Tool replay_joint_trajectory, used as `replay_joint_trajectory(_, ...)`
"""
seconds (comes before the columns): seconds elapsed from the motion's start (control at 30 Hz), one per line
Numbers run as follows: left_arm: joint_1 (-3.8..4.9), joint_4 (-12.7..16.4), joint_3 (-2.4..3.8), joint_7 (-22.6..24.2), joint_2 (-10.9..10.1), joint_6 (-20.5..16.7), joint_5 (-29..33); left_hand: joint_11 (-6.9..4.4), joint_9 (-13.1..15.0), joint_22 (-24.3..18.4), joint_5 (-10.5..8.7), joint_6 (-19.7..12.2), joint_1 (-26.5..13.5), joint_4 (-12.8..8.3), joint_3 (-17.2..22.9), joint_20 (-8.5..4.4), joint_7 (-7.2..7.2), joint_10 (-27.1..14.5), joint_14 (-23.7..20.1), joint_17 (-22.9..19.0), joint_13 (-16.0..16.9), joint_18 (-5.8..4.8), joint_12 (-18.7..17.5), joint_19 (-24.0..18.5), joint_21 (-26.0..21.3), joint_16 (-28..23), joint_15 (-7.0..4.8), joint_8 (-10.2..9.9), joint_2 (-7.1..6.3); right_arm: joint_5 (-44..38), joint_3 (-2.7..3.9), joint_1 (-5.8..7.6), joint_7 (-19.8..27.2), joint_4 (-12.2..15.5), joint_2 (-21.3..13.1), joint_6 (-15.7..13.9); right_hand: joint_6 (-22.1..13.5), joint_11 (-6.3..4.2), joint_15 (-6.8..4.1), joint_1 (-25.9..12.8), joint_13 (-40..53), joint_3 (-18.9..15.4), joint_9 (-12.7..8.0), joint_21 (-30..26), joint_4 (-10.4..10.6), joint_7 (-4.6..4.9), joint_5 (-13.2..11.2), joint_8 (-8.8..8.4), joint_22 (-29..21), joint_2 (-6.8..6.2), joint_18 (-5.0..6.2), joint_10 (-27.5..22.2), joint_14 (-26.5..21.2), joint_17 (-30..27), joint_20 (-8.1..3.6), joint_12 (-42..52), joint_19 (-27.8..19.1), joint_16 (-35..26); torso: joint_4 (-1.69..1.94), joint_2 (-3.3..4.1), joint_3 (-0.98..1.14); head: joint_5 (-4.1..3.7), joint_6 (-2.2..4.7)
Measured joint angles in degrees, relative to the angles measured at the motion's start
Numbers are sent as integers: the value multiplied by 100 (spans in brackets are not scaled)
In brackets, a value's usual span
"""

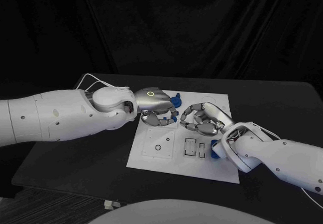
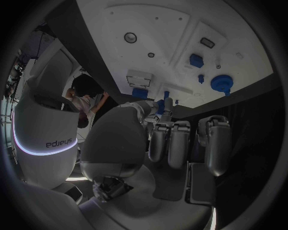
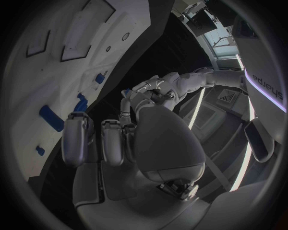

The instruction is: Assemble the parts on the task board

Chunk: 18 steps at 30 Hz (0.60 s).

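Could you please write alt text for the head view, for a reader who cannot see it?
Two white robot arms meet over a white task board on a black table. The left robot hand and the right robot hand hover close together, fingers curled, above the board's far half. Small blue parts peek out beside them.

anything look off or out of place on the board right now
Nothing stands out. The white task board lies flat on the black table, slightly turned to its edges. Small blue parts sit on the board without sign of damage. The left hand and right hand hover close together over its far half.
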Motion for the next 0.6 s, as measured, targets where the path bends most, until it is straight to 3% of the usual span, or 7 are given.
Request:
replay_joint_trajectory(0.33, -2, 10, 0, -169, -136, -14, 0, -2, 0, 0, 40, 0, 0, -4, -4, -1, 0, 0, 48, 0, 0, 0, 0, 0, 44, 0, -50, 0, 0, -1, -1, 0, 0, 42, -210, -23, -29, 0, 40, -28, 0, 59, -7, -86, 59, 29, -154, 0, 0, 27, 0, -1, 40, 0, 1, 0, -1, 0, 1, -1, 0, 4, 0)
replay_joint_trajectory(0.47, -2, 25, -1, -342, -236, -43, 0, -51, 0, 0, 176, 6, 0, -72, -72, -3, -6, 27, 48, 0, 0, 0, 0, 1, 114, 0, -50, 0, 0, -2, 0, 0, 0, 74, -296, -36, -29, 0, 40, -28, 0, 59, -8, -86, 59, 29, -154, 0, 0, 27, 0, -1, 40, 0, 0, 0, 0, 0, 1, -2, 0, -3, 0)
replay_joint_trajectory(0.53, -2, 25, -1, -513, -305, -81, 0, -71, 0, 0, 357, 70, -69, -150, -150, -70, -28, 8, 48, 0, 0, 0, 0, 68, 134, 0, -51, 0, -68, -2, 0, 0, 0, 94, -348, -49, -29, 0, 40, -28, 0, 59, -8, -86, 59, 29, -154, 0, 0, 27, 0, -1, 40, 0, 0, 0, -1, 0, 1, -3, 0, -3, 0)
replay_joint_trajectory(0.6, -2, 29, -1, -690, -368, -132, 0, -71, 0, 0, 400, 116, -69, -150, -150, -121, -14, 8, 48, 0, 0, 0, 0, 20, 135, 0, -51, -1, -67, -2, 0, 0, -1, 115, -388, -59, -28, 0, 40, -28, 0, 59, -8, -86, 59, 28, -154, 0, 0, 27, 0, -1, 40, 0, 1, 0, 0, 0, 1, -4, 2, -3, 0)
